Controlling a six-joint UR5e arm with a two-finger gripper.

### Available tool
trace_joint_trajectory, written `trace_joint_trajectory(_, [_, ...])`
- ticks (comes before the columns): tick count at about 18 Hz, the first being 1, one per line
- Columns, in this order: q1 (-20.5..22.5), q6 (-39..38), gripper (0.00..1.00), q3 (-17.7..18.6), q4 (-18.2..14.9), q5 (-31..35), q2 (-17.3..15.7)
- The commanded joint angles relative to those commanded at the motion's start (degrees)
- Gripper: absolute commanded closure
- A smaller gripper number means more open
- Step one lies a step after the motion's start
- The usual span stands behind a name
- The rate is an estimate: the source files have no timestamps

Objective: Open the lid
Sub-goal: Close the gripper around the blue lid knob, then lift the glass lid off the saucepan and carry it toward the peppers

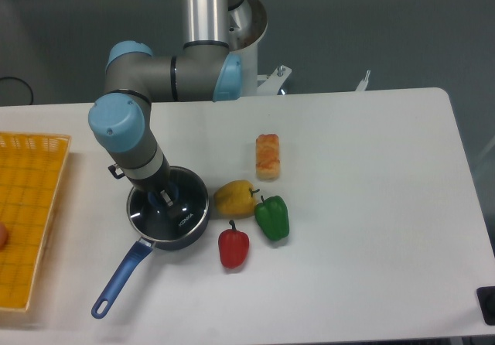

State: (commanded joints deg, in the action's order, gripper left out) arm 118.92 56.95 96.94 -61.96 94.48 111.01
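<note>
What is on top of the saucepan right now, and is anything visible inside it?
The glass lid sits on the saucepan, with the hand down at its blue knob. Only dark glare shows through the glass; any contents cannot be made out, and the arm covers the rear rim.

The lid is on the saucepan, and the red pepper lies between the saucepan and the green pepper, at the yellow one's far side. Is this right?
Not quite. The camera view shows the red pepper on the near side of the yellow pepper, not the far side. The lid does sit on the saucepan, left of the green pepper.
</note>
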Motion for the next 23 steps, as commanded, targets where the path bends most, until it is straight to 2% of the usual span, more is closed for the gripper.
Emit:
trace_joint_trajectory(4, [0.00,-0.09,0.33,0.00,0.00,0.00,0.00])
trace_joint_trajectory(15, [-0.09,-0.09,0.33,0.00,-0.53,0.09,-1.32])
trace_joint_trajectory(23, [0.53,0.26,0.33,0.09,-2.98,0.09,-2.46])
